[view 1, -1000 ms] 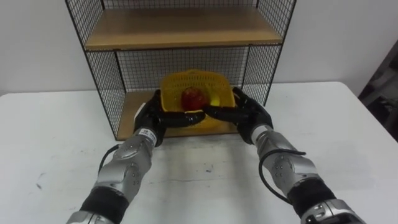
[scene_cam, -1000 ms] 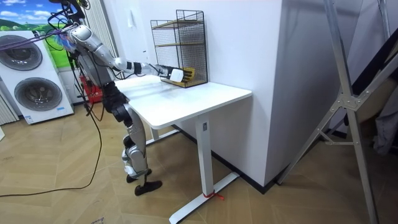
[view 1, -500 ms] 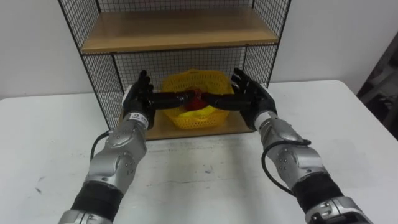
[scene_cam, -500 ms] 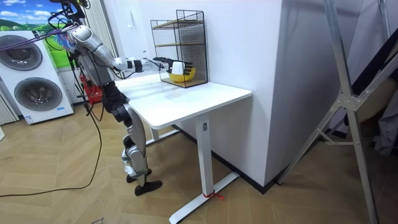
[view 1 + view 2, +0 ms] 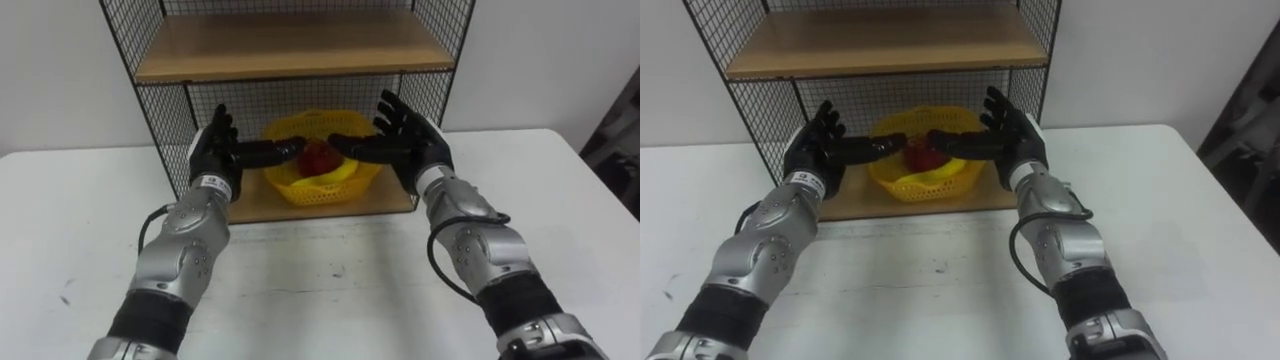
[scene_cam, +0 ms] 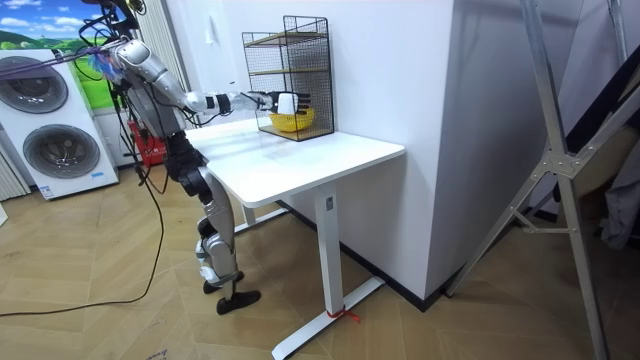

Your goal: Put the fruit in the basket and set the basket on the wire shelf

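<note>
While the yellow basket [image 5: 308,192] sits upright on the lower board [image 5: 250,207] of the wire shelf [image 5: 290,45], at the centre of the frame, both hands are raised in front of it and hold nothing. The basket's mouth faces up, and its long axis runs left to right across the frame, parallel to the shelf's front edge. A red fruit [image 5: 318,157] lies in its middle, with a yellow fruit [image 5: 345,172] just beside it toward the lower right.

The left hand [image 5: 213,155] is at the basket's left and the right hand [image 5: 415,140] at its right, fingers straight, spread and pointing up, thumbs reaching toward each other across the basket's front. Whether they touch it I cannot tell.

In the room view the robot stands at the white table [image 6: 300,160], arms stretched toward the shelf.
</note>
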You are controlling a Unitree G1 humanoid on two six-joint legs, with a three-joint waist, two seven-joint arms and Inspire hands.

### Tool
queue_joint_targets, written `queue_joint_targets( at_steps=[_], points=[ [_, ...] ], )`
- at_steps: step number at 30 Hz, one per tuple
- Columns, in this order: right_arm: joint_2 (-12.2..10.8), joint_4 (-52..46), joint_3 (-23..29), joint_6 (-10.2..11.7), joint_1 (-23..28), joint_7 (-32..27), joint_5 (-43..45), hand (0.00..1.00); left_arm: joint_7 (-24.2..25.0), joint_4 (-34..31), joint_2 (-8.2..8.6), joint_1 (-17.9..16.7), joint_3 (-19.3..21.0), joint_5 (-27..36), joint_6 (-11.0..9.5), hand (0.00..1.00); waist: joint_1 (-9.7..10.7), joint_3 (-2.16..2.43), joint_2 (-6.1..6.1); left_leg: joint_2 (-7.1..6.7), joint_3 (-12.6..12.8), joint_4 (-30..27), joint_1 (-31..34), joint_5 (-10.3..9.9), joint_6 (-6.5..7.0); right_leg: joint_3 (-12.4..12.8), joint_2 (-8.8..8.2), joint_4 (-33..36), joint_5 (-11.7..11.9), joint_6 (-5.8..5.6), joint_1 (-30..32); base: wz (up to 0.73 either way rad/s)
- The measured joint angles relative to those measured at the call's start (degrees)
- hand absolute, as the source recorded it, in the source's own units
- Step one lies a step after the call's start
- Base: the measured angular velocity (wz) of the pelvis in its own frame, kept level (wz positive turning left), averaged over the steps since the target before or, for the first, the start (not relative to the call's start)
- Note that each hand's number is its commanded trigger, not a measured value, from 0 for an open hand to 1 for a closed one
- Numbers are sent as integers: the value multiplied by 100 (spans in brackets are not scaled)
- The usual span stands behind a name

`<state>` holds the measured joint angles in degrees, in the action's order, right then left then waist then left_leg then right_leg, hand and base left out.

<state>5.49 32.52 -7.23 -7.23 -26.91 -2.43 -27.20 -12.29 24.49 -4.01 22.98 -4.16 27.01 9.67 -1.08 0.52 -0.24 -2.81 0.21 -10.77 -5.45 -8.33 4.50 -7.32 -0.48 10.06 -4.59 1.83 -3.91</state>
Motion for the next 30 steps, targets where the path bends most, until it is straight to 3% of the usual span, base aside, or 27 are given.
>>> queue_joint_targets(
  at_steps=[7, 10, 14, 22, 28, 30],
  points=[
    [208, -669, 15, -31, 55, 6, 3, 0, -3, -488, -113, -38, 116, -113, 1, 0, -58, -5, -140, 2, -36, 4, 93, 15, -6, -73, -3, -23, 13, 16, 62, 3],
    [230, -1139, 20, 7, 265, 25, -2, 0, -3, -904, -126, -309, 110, -286, 0, 0, -53, -10, -164, 1, -49, 4, 108, 14, -7, -76, -2, -44, 13, 16, 61, 0],
    [243, -1316, 19, 26, 658, 69, -10, 0, -5, -1165, -146, -609, 81, -286, -4, 0, -57, -16, -153, -1, -38, 6, 96, 14, -7, -57, -3, -41, 11, 14, 56, 0],
    [276, -2063, 14, 31, 1315, 237, 55, 0, 44, -1679, -137, -1080, 34, -292, -120, 0, -14, -83, -47, 2, -26, 34, 117, 15, -8, -30, 2, -40, 3, 1, 104, -1],
    [333, -2735, 10, 154, 1921, 185, 200, 0, 62, -1842, -143, -1322, -17, -283, -148, 0, -17, -81, -48, 3, -32, 30, 131, 15, -9, -60, 2, -37, -3, -6, 111, 0],
    [330, -2962, 7, 249, 2157, 220, 200, 0, 95, -2182, -143, -1543, -142, -283, -290, 0, 4, -80, -48, 0, -51, 15, 171, 14, -9, -53, 1, -41, -14, -24, 116, 2]
  ],
)
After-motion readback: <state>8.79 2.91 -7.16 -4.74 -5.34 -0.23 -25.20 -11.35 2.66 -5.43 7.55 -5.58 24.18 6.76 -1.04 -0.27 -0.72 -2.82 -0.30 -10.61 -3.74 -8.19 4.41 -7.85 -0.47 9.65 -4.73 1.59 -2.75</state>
